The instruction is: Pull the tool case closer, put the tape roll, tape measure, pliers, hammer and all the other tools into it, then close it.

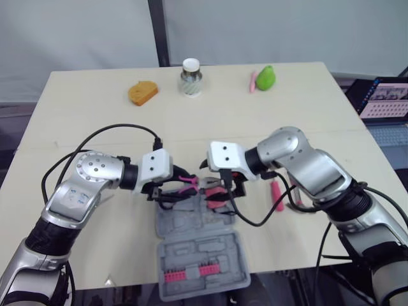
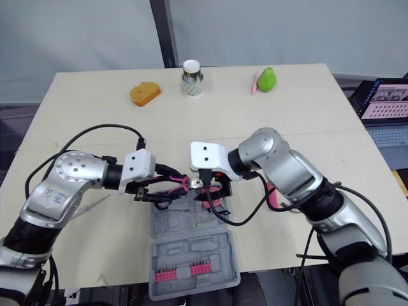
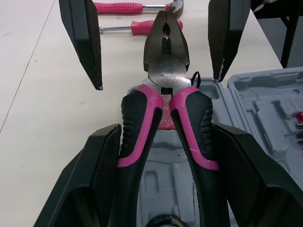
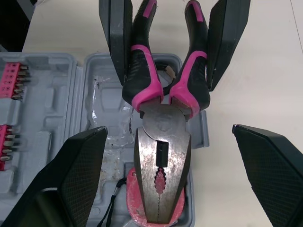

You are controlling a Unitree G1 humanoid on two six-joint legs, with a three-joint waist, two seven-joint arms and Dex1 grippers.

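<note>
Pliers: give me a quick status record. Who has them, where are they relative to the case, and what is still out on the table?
pliers: pink-and-black handles, over the open tool case, not seated in a slot
left gripper: shut on the pliers' handles
right gripper: open, one finger on each side of the pliers' head, not touching
tool case: lid open, lying flat
outside the case: hammer and screwdriver on the table

Head eyes look down over table [image 1: 306, 115]; facing wrist cameras share pliers [image 3: 165, 71] closely.
</note>
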